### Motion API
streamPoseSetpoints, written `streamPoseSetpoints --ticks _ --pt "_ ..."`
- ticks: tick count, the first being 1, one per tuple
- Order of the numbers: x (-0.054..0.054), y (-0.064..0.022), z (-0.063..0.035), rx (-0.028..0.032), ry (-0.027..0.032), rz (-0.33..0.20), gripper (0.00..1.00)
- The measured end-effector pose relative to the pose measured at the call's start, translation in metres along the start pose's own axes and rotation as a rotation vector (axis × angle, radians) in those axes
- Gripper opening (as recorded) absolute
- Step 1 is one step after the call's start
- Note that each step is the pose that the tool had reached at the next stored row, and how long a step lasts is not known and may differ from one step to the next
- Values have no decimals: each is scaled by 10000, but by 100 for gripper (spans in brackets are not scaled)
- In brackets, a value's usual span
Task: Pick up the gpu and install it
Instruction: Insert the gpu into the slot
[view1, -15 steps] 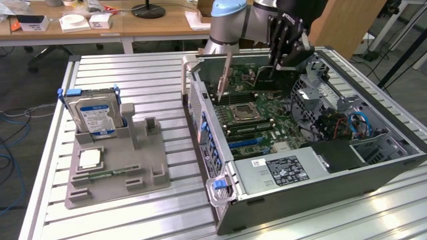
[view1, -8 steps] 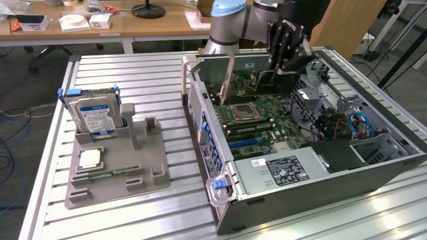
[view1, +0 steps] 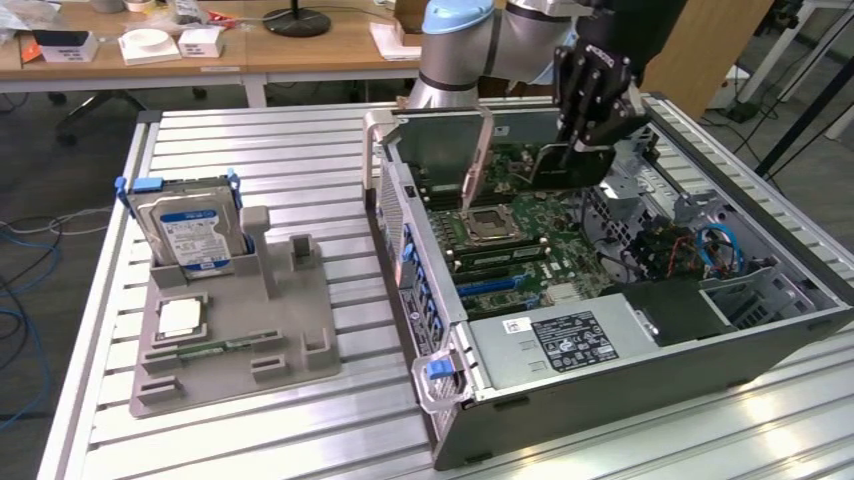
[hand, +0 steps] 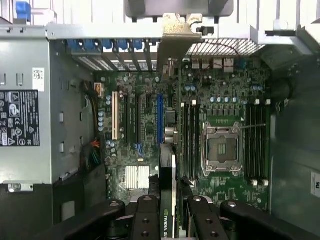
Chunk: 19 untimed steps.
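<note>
Now: gpu (view1: 571, 168) clamped in claw (view1: 587, 138); inside open case (view1: 641, 400), over motherboard (view1: 534, 215)

1 arm (view1: 461, 45) comes in from the top edge of the exterior view, its pale blue-capped joint at upper centre, and bends toward the exterior view's right. The black wrist points steeply down, slightly tilted. The claw (view1: 583, 140) hangs in the upper right of that frame, its 2 fingers (hand: 148, 217) closed on the gpu (hand: 168, 190), 1 against each face.

Wooden desks (view1: 314, 45) behind, ribbed metal worktable (view1: 254, 135), blue cables (view1: 11, 330) on dark floor (view1: 40, 280)
</note>
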<state>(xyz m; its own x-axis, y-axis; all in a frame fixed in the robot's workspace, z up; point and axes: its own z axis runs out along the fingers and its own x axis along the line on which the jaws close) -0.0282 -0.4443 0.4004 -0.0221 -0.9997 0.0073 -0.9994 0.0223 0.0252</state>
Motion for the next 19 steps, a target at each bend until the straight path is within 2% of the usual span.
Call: streamPoseSetpoints --ticks 5,19 --pt "-6 -52 51 76 0 -18 26" --pt "-6 -53 82 79 0 -20 26"
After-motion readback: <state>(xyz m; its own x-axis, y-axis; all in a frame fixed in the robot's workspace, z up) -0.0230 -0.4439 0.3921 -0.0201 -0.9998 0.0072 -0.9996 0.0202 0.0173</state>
